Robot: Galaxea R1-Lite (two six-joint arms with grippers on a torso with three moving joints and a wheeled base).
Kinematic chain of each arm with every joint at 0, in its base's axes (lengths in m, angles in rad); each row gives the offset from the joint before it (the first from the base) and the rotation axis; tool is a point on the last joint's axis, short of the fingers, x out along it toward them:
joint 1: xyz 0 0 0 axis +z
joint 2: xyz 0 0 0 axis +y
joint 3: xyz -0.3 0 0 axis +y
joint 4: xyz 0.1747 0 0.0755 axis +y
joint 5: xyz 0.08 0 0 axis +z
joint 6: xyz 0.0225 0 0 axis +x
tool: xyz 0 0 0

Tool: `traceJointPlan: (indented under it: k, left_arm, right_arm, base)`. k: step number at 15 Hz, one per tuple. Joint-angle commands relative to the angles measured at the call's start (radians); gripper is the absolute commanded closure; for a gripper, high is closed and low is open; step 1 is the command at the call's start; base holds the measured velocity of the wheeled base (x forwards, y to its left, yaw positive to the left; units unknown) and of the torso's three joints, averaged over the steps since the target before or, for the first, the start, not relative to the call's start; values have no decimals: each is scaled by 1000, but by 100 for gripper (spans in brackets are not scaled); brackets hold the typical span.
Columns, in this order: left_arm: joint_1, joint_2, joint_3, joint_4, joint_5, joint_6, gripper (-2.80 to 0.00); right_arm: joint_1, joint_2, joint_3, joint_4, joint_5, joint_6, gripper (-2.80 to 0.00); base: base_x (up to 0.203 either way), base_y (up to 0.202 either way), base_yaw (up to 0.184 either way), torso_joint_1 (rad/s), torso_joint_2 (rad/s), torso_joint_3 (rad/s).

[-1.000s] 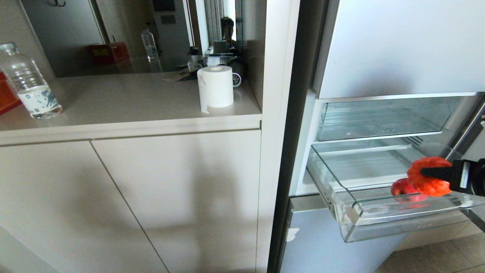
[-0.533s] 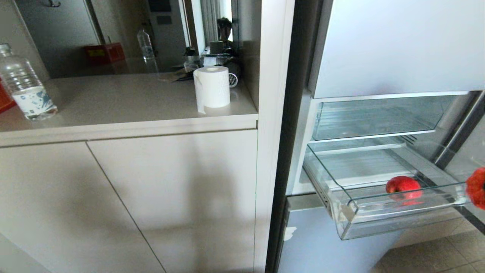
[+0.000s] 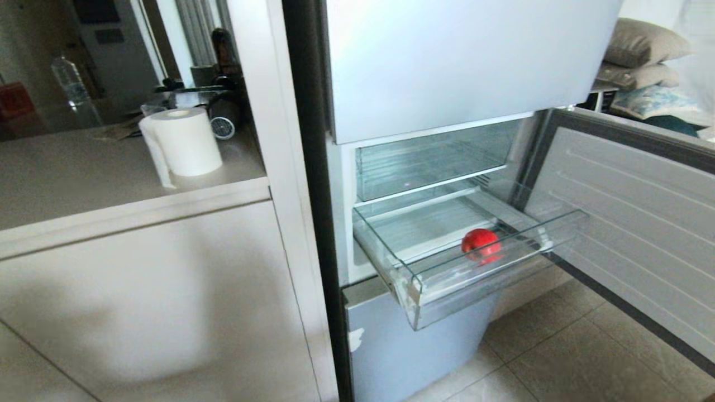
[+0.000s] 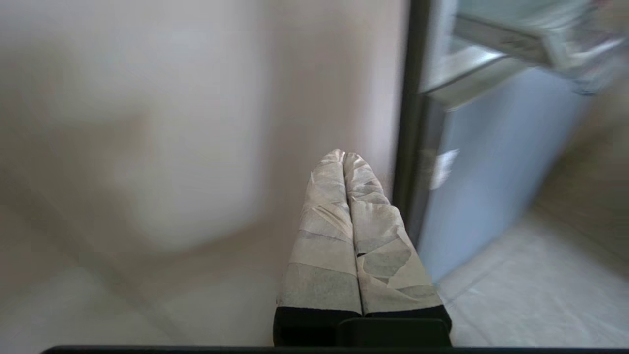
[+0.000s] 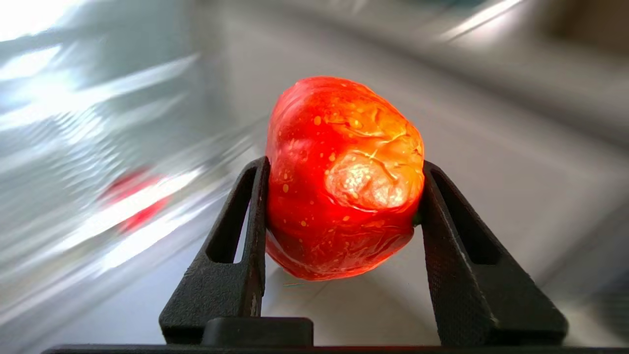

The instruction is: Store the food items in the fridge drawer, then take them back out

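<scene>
Tomato (image 5: 344,182), orange-red, speckled and cracked, sat clamped in the right gripper (image 5: 341,196); apple (image 3: 480,244) lay in the drawer (image 3: 491,268); left gripper (image 4: 345,160) pressed together.

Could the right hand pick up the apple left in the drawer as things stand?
Probably not: the right hand is shut on the tomato and would have to set it down first. The apple itself lies uncovered in the pulled-out drawer.

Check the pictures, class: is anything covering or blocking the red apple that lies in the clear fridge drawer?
Nothing visible does. The apple lies alone near the front of the drawer, which is pulled out and open on top. The right gripper already grips the tomato.
</scene>
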Motion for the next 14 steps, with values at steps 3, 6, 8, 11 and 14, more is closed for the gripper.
traceJointPlan:
  k: [3, 6, 8, 11, 14]
  left_arm:
    - [0, 1, 0, 0, 0, 1, 0]
    - [0, 1, 0, 1, 0, 1, 0]
    - [0, 1, 0, 1, 0, 1, 0]
    - [0, 1, 0, 1, 0, 1, 0]
    - [2, 1, 0, 0, 0, 1, 0]
  right_arm:
    - [-91, 20, -4, -292, -193, -43, 0]
    - [-331, 72, -23, -356, -230, -26, 0]
    - [-539, 141, -51, -362, -225, 19, 0]
    - [-846, 326, -82, -367, -145, 102, 0]
    - [-1008, 562, -134, -384, -95, 154, 0]
  base:
    - [2, 7, -153, 3, 2, 3]
    - [1, 3, -28, 1, 1, 1]
    - [0, 0, 0, 0, 0, 0]
    - [0, 0, 0, 0, 0, 0]
    - [0, 0, 0, 0, 0, 0]
